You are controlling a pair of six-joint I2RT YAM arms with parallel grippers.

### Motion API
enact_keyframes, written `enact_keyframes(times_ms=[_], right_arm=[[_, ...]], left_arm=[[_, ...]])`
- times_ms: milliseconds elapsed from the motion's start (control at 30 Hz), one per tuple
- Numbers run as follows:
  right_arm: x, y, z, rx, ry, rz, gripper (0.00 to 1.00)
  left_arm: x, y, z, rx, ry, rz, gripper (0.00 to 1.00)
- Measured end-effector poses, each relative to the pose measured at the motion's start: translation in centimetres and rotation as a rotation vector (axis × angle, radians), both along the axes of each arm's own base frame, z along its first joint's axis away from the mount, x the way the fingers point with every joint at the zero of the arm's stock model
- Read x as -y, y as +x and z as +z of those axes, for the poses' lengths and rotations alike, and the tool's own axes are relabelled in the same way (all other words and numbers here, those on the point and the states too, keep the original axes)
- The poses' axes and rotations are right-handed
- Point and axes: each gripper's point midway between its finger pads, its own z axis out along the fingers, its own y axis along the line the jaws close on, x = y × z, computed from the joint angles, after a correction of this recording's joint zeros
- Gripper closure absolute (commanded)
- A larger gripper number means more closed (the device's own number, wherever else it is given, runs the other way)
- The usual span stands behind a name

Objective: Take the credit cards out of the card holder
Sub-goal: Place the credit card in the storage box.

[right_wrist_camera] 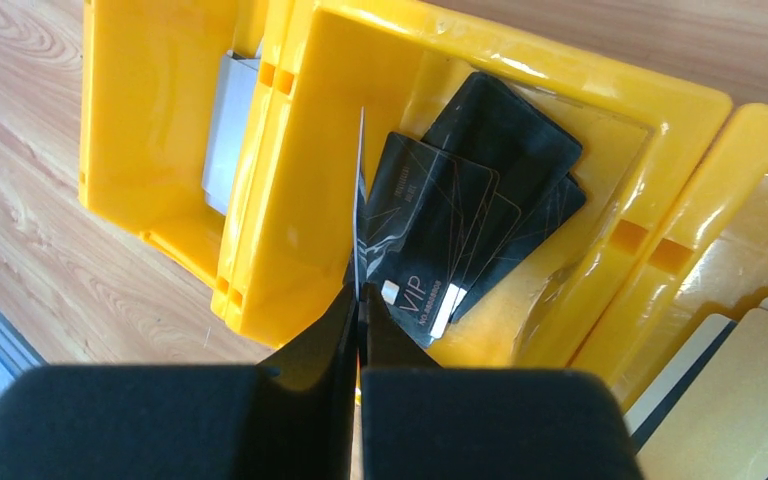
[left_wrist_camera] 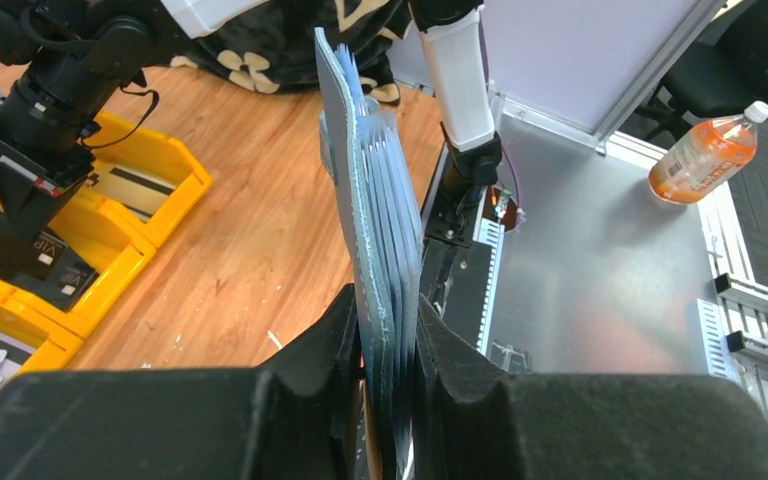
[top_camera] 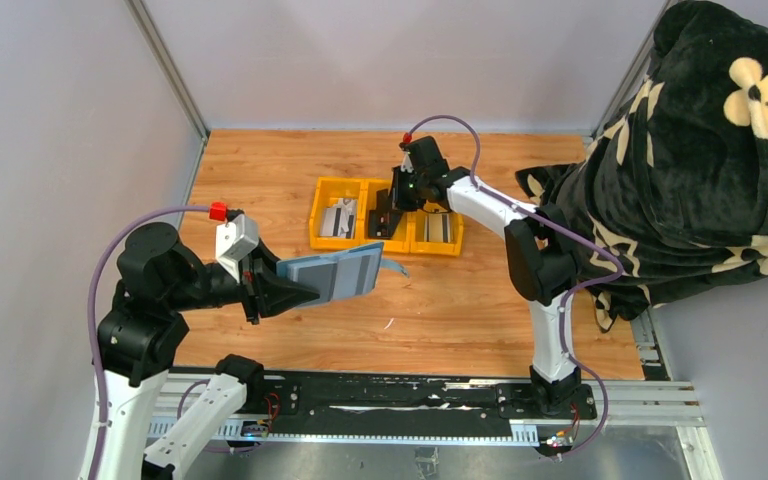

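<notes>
Two grips on; my left gripper point(left_wrist_camera: 388, 335) pinches the card holder point(left_wrist_camera: 368, 200) by one end, holding it in the air near the yellow tray point(top_camera: 316, 215); my right gripper point(right_wrist_camera: 358, 305) is pressed shut on one thin card point(right_wrist_camera: 360, 180), edge-on above the tray's middle compartment, over black cards point(right_wrist_camera: 500, 130); card likely light, stiff, slick; take it by a short edge, flat on both faces; holder looks softer, bendy.

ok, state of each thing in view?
card holder: clamped, lifted off the table.
left gripper: shut on card holder.
right gripper: shut on one credit card, edge-on above yellow tray.
black cards: lying fanned in tray's middle compartment.
</notes>
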Motion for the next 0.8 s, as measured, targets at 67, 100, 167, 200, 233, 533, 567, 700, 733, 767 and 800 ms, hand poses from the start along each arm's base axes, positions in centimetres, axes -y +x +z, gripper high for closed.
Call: enact_keyframes(times_ms=[67, 100, 167, 200, 233, 533, 567, 700, 733, 767, 800], right_arm=[[0.1, 0.1, 0.0, 0.003, -0.005, -0.006, 0.99], [0.1, 0.1, -0.1, 0.004, -0.007, -0.008, 0.96], [0.2, 0.2, -0.1, 0.007, -0.011, -0.012, 0.79], [0.2, 0.3, -0.1, 0.007, -0.011, -0.014, 0.68], [0.3, 0.3, -0.1, 0.010, -0.015, -0.014, 0.64], [1.1, -0.8, 2.8, 0.053, -0.004, -0.018, 0.28], [1.3, -1.1, 3.9, 0.068, 0.003, -0.017, 0.27], [1.9, -3.1, 10.0, 0.168, 0.061, 0.000, 0.26], [2.2, -4.1, 13.3, 0.226, 0.100, 0.013, 0.25], [2.2, -4.5, 14.1, 0.241, 0.111, 0.018, 0.25], [2.2, -5.2, 15.8, 0.274, 0.142, 0.035, 0.25]], left_arm=[[0.0, 0.1, -0.2, -0.001, 0.007, 0.004, 1.00], [-0.1, 0.2, -0.3, 0.000, 0.010, 0.006, 1.00], [-0.1, 0.2, -0.4, 0.001, 0.016, 0.008, 1.00], [-0.1, 0.2, -0.4, 0.003, 0.017, 0.008, 1.00], [-0.1, 0.2, -0.4, 0.007, 0.019, 0.009, 1.00], [-0.3, 0.1, -0.9, 0.007, 0.037, 0.008, 1.00], [-0.3, 0.1, -1.0, 0.007, 0.039, 0.007, 1.00], [-0.4, 0.0, -1.4, 0.009, 0.053, 0.003, 1.00], [-0.4, 0.0, -1.4, 0.011, 0.055, 0.002, 1.00], [-0.4, 0.0, -1.5, 0.014, 0.058, 0.000, 1.00], [-0.4, -0.1, -1.5, 0.019, 0.059, -0.003, 1.00]])
